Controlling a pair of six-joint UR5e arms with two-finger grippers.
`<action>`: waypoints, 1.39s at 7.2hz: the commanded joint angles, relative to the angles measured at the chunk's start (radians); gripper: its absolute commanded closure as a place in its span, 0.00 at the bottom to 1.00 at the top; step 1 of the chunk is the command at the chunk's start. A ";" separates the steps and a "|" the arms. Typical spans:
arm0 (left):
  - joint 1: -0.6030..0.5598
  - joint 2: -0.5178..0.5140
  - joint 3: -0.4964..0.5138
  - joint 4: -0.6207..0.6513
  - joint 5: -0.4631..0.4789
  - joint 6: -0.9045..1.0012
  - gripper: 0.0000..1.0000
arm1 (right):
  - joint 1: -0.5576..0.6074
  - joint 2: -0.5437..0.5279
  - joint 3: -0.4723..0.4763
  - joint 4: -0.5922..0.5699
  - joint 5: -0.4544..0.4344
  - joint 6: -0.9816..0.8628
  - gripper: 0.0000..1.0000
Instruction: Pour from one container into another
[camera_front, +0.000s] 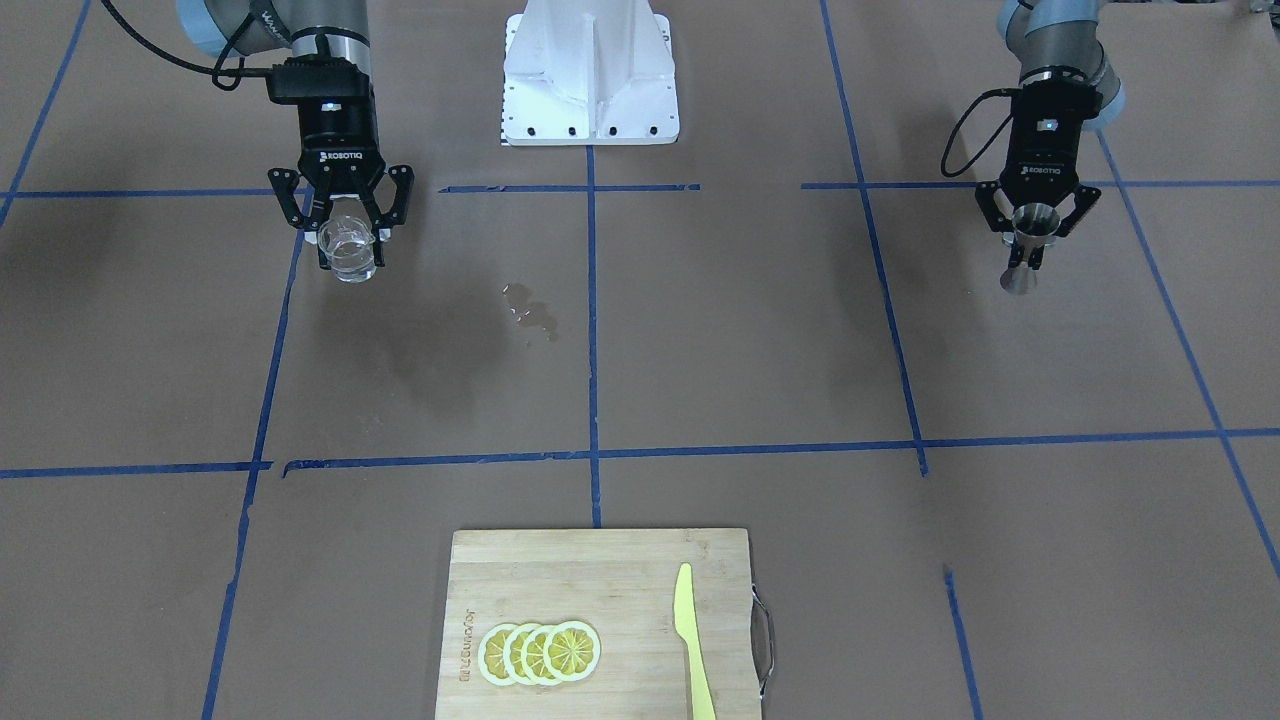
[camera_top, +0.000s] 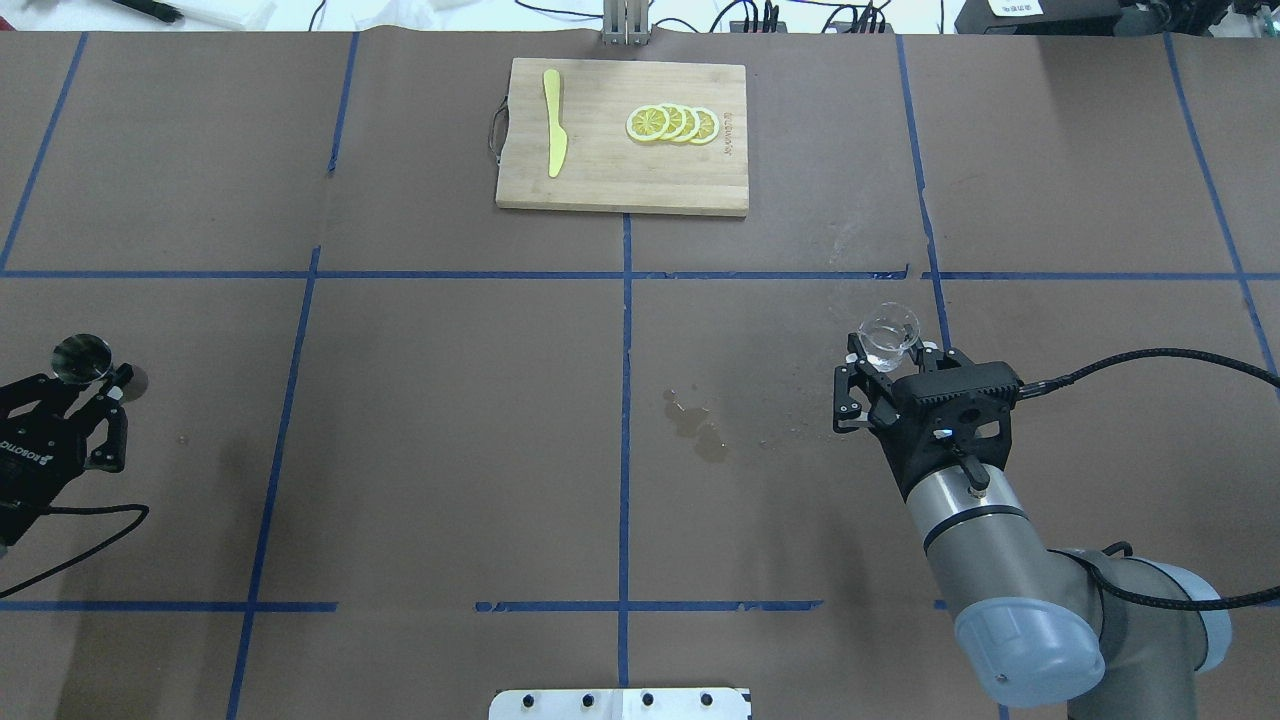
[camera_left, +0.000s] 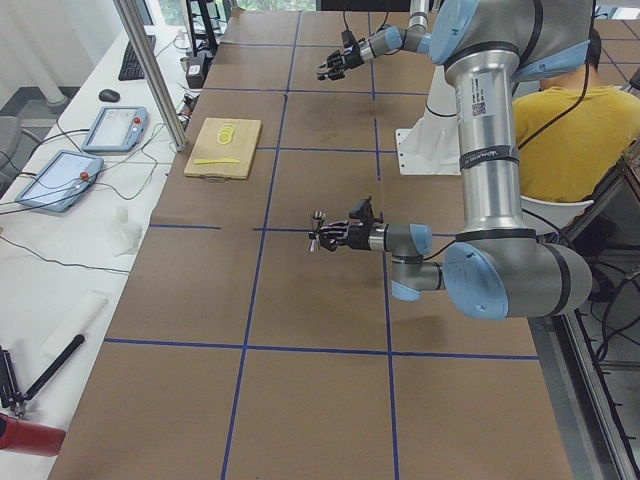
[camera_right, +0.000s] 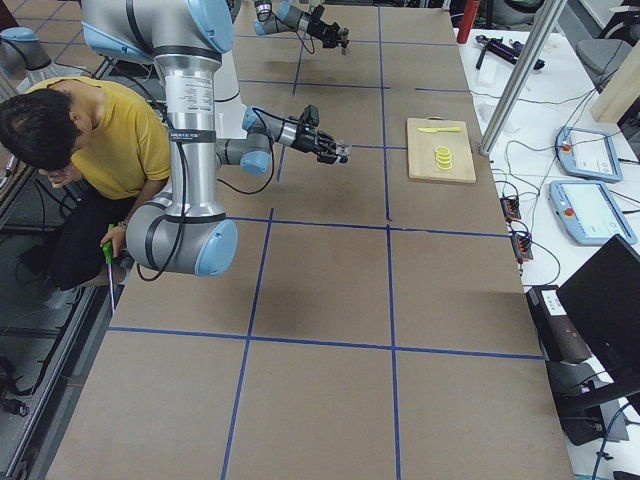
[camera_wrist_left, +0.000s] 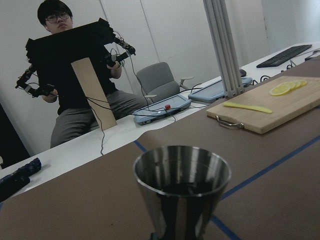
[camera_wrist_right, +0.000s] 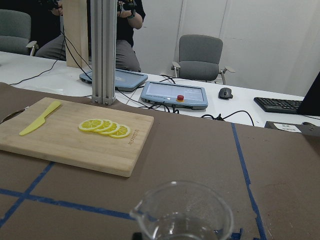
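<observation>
Glass cup (camera_front: 350, 248) — in right fingers (camera_front: 379, 229) | jigger (camera_front: 1033, 228) — in left fingers (camera_front: 1082, 208) | logo (camera_front: 340, 157): ROBOTIQ

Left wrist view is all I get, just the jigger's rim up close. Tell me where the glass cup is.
Observer: The glass cup sits upright in the right claw, far across the table from the jigger.
Operator: Report anything on the table between them.
Observer: A small wet puddle lies beside the centre tape line, between cup and jigger, much nearer the cup.
Operator: Confirm the left claw's grip.
Observer: The left claw is shut on the jigger's narrow waist; the jigger stands upright.
</observation>
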 joint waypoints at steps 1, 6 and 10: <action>0.033 -0.014 0.043 0.001 0.041 -0.128 1.00 | -0.001 0.001 0.001 0.000 0.000 -0.001 1.00; 0.102 -0.048 0.073 0.020 0.127 -0.335 1.00 | -0.001 0.005 0.004 0.002 0.000 0.000 1.00; 0.138 -0.060 0.107 0.038 0.103 -0.393 1.00 | -0.002 0.008 0.004 0.002 0.000 0.000 1.00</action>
